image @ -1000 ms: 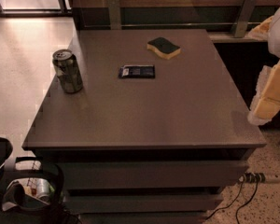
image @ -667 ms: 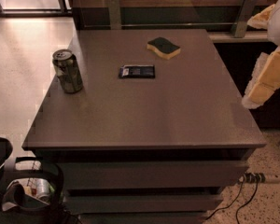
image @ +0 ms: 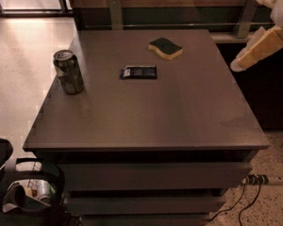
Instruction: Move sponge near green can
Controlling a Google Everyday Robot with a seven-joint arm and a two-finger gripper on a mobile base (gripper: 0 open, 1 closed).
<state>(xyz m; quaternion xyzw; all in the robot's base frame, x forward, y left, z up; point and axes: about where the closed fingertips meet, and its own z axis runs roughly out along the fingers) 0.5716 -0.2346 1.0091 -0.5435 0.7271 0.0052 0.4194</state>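
The sponge [image: 165, 48], yellow foam with a dark green top, lies flat at the far middle of the grey table [image: 146, 121]. The green can [image: 69, 72] stands upright near the table's left edge, well apart from the sponge. My gripper [image: 245, 32] hangs in the air beyond the table's far right corner, to the right of the sponge and above table height. Its two pale fingers [image: 257, 48] are spread apart and hold nothing.
A flat dark rectangular packet [image: 138, 72] lies between the can and the sponge. Drawers front the table below. A wooden wall with metal posts [image: 115, 12] runs behind. Cables and a power strip [image: 259, 179] lie on the floor at the right, and dark gear [image: 28, 192] at the lower left.
My gripper has moved back and a little left, toward the table's far right corner. The sponge, can and packet have not moved.
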